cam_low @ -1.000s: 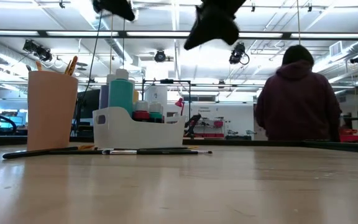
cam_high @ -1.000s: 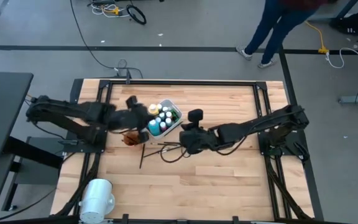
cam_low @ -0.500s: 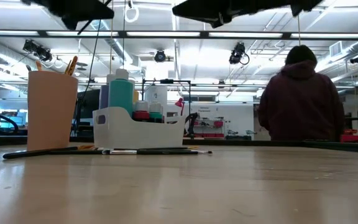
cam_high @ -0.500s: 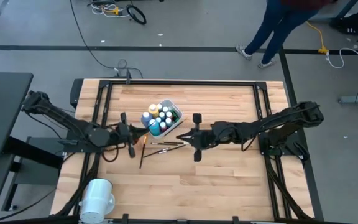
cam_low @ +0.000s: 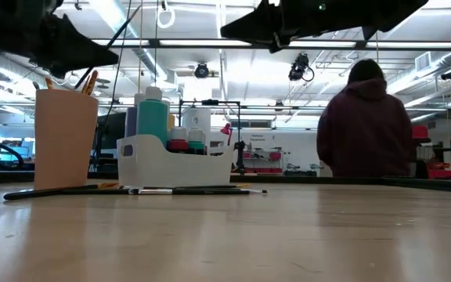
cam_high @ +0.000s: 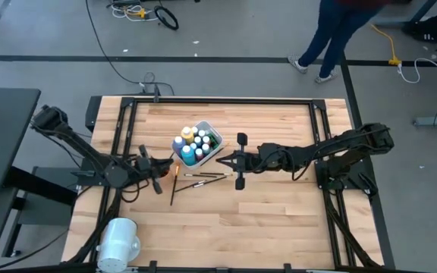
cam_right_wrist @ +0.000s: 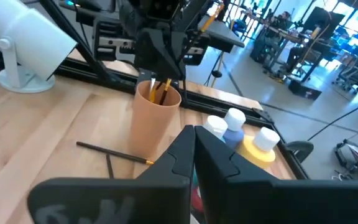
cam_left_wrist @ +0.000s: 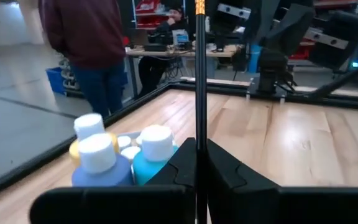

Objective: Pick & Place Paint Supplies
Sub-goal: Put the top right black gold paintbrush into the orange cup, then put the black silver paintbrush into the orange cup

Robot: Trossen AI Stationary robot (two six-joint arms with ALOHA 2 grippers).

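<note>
Brush: a thin dark-handled brush [cam_left_wrist: 199,81] is clenched between the left gripper [cam_left_wrist: 198,163] fingers, long axis slanted.
Left gripper: closed on the brush, above the tan cup [cam_high: 163,168].
Right gripper [cam_high: 223,161]: clenched, empty, just beside the white tub [cam_high: 213,137] of paint bottles [cam_high: 189,155].
Loose brushes [cam_high: 203,175]: flat, below the right gripper.
Surface: wooden table [cam_high: 279,220].
Room: a person [cam_low: 364,125] beyond.

bottles [cam_high: 195,144] in white tub [cam_high: 212,135] | brushes [cam_high: 203,177] on table [cam_high: 279,212]
</note>
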